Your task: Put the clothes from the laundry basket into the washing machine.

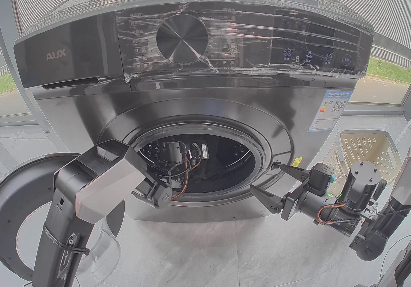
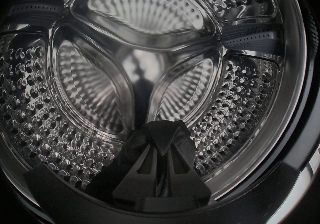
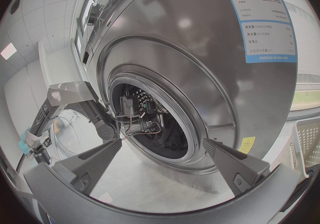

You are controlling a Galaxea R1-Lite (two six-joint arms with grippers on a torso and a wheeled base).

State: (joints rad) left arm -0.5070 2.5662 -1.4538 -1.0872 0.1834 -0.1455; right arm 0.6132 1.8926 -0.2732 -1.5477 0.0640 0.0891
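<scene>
The washing machine stands with its round opening uncovered. My left arm goes through that opening into the steel drum. Inside, my left gripper is shut on a bunched dark garment, held low near the drum's front lip. Dark clothes lie in the bottom of the drum. My right gripper hangs open and holds nothing, just right of the opening; its fingers frame the opening in the right wrist view. The beige laundry basket sits on the floor to the machine's right.
The machine's door is swung open at the left, beside my left arm. Pale tiled floor lies free in front of the machine. The basket's perforated wall is close to my right arm.
</scene>
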